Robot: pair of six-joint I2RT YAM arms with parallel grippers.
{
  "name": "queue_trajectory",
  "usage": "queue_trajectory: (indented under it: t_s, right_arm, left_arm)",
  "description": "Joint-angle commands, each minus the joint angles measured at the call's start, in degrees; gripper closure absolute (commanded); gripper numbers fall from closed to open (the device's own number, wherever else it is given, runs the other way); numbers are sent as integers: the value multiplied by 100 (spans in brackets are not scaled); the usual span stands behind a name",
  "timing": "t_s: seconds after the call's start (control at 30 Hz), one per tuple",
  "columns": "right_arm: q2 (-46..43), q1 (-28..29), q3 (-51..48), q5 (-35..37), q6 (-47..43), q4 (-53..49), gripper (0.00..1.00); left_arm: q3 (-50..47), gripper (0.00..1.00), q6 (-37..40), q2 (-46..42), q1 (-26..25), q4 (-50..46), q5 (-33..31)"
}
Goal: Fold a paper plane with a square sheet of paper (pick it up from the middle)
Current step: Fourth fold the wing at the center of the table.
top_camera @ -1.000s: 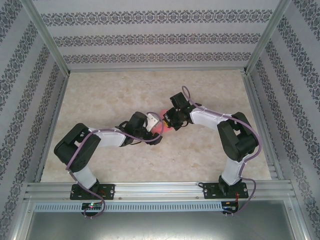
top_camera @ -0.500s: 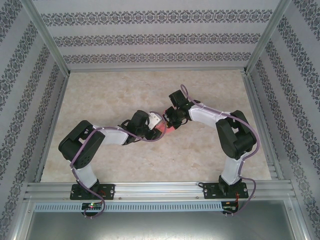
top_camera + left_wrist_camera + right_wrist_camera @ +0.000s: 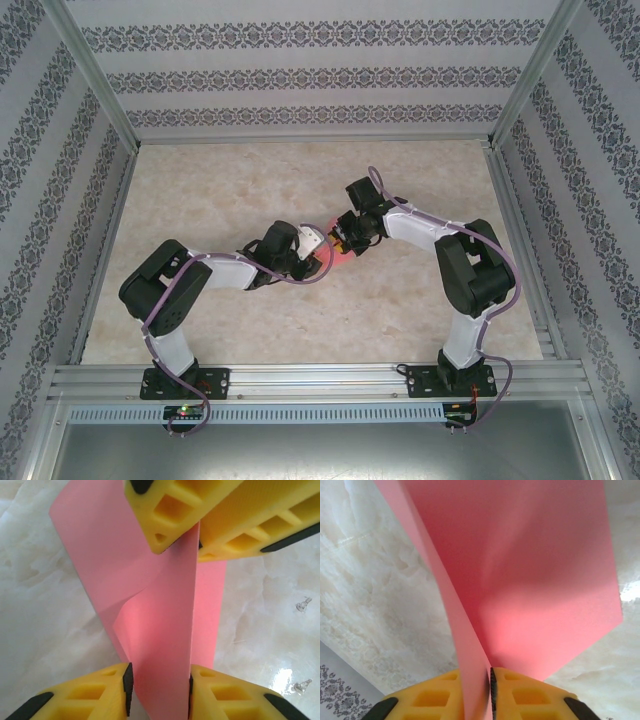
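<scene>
The pink sheet (image 3: 165,645) between the left gripper's fingers (image 3: 85,695) is thin paper: matt, smooth, one soft crease, zero shine. The fingers look like matt yellow plastic with a fine printed grain and moulded hollow pockets, plus black rubbery pads (image 3: 128,682) on their inner faces. The tabletop (image 3: 40,630) under the fingertips is marble-look stuff, polished and glossy, with wet-looking glare spots just beside one finger.

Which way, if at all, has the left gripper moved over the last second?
Yes: the left gripper shifted slightly forward, toward the table's far side.
</scene>
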Motion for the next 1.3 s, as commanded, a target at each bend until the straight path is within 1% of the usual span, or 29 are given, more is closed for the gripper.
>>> queue_trajectory:
  t_s: [0.0,0.17,0.27,0.4,0.47,0.6,0.73,0.83,1.0,1.07,1.27]
  right_arm:
    - [-150,-31,-2,-159,-91,-117,83]
    - [-134,5,-3,-213,-48,-46,83]
    - [-150,6,-33,-221,-38,-30,83]
    - [-176,-4,-72,-213,-19,11,78]
    - [-182,-9,-64,-209,-57,-3,74]
    - [-291,-82,-68,-87,-218,-133,59]
    - [-499,-268,-116,127,-566,-327,44]
    - [-607,-426,-120,197,-977,-474,38]
    - [-707,-682,-159,51,-1683,-557,32]
    - [-819,-740,-261,52,-1964,-412,30]
    - [-1428,-949,-1009,-25,-2696,691,28]
  left_arm:
    - [148,62,54,106,-75,292,240]
    - [314,62,-118,301,-75,478,366]
    - [348,65,-197,349,-77,534,368]
    - [282,71,-322,345,-75,552,363]
    - [243,73,-419,332,-75,568,366]
    - [130,74,-607,279,-75,601,413]
    - [71,75,-726,261,-79,573,524]
    - [57,76,-828,256,-66,536,617]
    - [130,77,-1098,265,-53,395,857]
    - [234,78,-1238,303,-40,222,957]
    - [700,83,-1593,493,20,-604,1331]
